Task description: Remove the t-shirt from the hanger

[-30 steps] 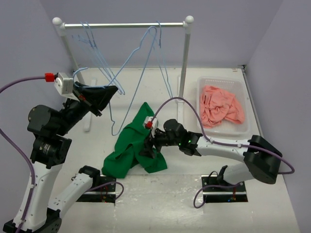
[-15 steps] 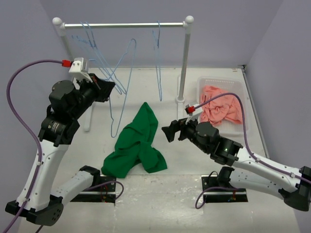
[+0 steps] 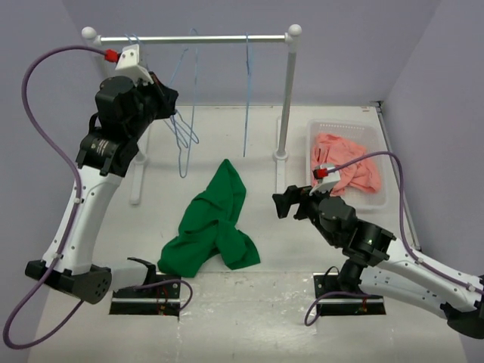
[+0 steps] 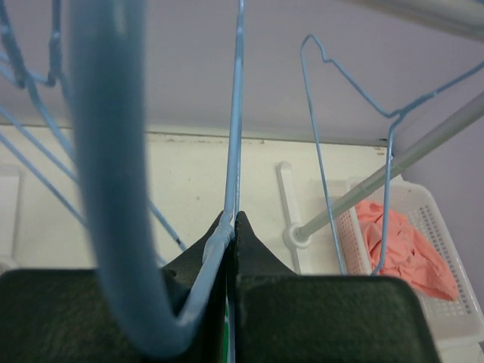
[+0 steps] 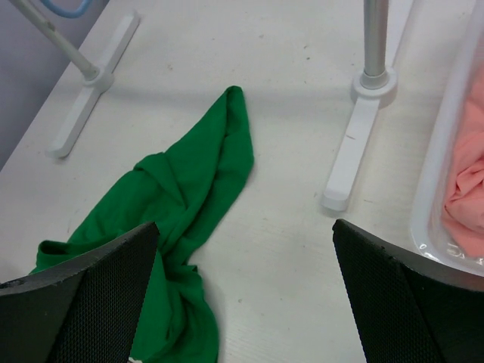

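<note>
T-shirt (image 3: pixel 213 225): crumpled on bench (image 3: pixel 249 302), just ahead of and below right end effector (image 3: pixel 282 204), which gapes wide, empty. Hanger (image 4: pixel 238 113): pinched in closed left end effector (image 3: pixel 168 101).

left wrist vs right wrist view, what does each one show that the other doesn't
Only the left wrist: the left claw shut on the hanger, with other hangers beside it. Only the right wrist: the right claw open over the table, and a clear view of the t-shirt lying crumpled, off any hanger. Both: the pink clothes in the basket, and the rack post.
</note>
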Controlling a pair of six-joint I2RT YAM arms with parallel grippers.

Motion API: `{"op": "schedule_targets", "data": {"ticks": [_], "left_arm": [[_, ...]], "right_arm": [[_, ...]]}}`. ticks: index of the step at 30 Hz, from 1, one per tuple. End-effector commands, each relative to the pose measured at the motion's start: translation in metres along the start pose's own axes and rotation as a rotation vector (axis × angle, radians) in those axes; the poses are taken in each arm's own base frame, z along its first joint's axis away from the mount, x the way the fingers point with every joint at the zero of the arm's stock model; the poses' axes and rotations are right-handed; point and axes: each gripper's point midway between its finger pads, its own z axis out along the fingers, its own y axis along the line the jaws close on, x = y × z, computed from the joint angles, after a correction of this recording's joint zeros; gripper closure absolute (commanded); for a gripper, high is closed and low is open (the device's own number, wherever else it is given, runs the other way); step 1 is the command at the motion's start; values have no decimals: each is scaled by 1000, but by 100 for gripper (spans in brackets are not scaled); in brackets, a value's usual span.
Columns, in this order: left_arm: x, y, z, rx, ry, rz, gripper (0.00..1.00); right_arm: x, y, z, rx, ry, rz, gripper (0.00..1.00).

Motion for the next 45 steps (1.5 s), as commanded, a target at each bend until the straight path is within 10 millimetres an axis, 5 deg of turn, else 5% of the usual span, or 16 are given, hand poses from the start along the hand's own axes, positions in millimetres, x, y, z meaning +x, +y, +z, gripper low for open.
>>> {"op": "schedule_targets", "data": {"ticks": [1, 12, 21, 33, 36, 42, 43, 44, 45], "left_arm": [[-39, -15, 16, 39, -95, 49, 100], [-47, -37, 87, 96, -67, 46, 100], [-49, -59, 103, 150, -70, 60, 100], [5, -40, 137, 34, 43, 107, 100], [26, -33, 135, 9, 94, 121, 100], [35, -29, 117, 8, 96, 131, 100], [36, -31, 114, 19, 99, 136, 88], [33, -36, 107, 47, 97, 135, 31], [36, -36, 103, 52, 104, 134, 1]], "right_arm": [[-9, -14, -5, 66, -44, 37, 1], [-17, -28, -13, 115, -85, 57, 1], [-15, -34, -12, 142, -87, 46, 1], [-10, -38, -11, 155, -83, 29, 1], [-9, -39, -12, 150, -83, 33, 1], [-6, -39, -12, 147, -78, 29, 1], [-6, -39, -12, 147, -78, 29, 1], [-6, -39, -11, 147, -75, 22, 1], [-6, -39, -11, 145, -72, 18, 1]]}}
